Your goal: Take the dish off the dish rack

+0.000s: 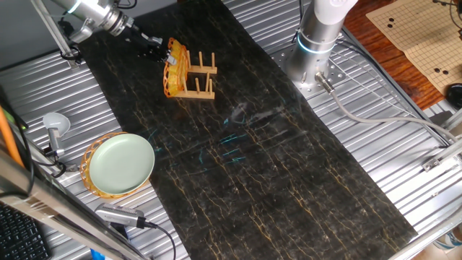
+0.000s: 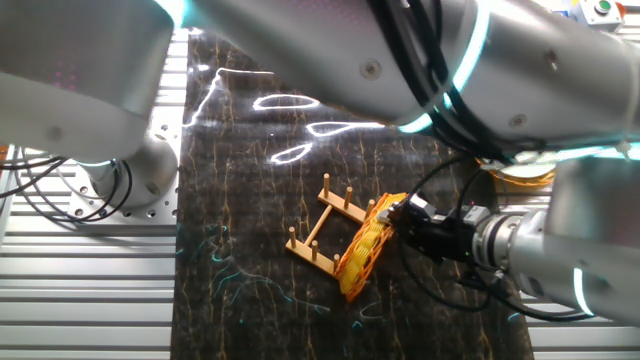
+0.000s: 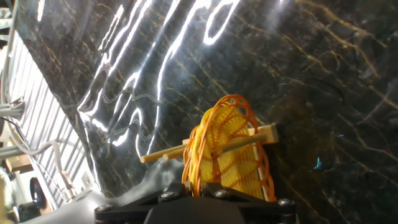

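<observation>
The orange-yellow woven dish stands on edge in the small wooden dish rack at the far left of the dark mat. My gripper is at the dish's upper rim and is shut on it. In the other fixed view the dish leans in the rack with the gripper on its top edge. In the hand view the dish fills the lower middle, its rim pinched between my fingers, and rack dowels cross it.
A pale green plate lies in a second woven basket at the mat's left front edge. The robot base stands at the back right. Cables run over the ribbed metal table. A go board is far right.
</observation>
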You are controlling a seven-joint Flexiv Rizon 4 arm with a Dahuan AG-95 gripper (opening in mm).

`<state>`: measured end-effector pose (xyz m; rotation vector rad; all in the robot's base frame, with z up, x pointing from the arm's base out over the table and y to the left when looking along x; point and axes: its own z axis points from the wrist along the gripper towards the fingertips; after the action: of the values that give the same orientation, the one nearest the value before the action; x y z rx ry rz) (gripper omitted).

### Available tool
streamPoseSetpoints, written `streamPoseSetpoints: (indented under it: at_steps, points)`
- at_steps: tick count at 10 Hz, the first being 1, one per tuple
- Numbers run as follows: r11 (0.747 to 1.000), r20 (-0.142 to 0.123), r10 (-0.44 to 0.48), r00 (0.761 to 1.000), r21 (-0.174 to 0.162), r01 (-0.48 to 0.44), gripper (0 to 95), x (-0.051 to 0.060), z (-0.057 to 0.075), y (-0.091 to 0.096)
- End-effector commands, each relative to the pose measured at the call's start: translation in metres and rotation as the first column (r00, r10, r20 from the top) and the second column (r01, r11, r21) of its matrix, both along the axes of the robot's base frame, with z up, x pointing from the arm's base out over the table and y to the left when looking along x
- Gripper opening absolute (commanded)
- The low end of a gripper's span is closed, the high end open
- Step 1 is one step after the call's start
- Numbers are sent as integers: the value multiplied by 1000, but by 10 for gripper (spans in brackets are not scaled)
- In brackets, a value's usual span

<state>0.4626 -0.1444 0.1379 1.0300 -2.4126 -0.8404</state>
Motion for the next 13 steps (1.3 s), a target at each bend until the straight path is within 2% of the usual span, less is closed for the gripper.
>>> streamPoseSetpoints:
  at_steps: [1, 3, 4, 8, 10, 13]
  points:
    - [1000, -6, 2, 1000, 11, -2, 0, 3, -2, -2]
    - [1000, -13, 0, 1000, 17, 0, 0, 3, -2, -2]
    - [1000, -18, 1, 1000, 17, 0, 0, 2, 4, -3]
    - [1000, -14, 0, 1000, 12, 0, 0, 1, 7, -3]
    - [999, -23, -15, 1000, 46, 16, 0, 1, 7, -3]
    - [997, -23, -24, 999, 67, 26, 0, 1, 9, -3]
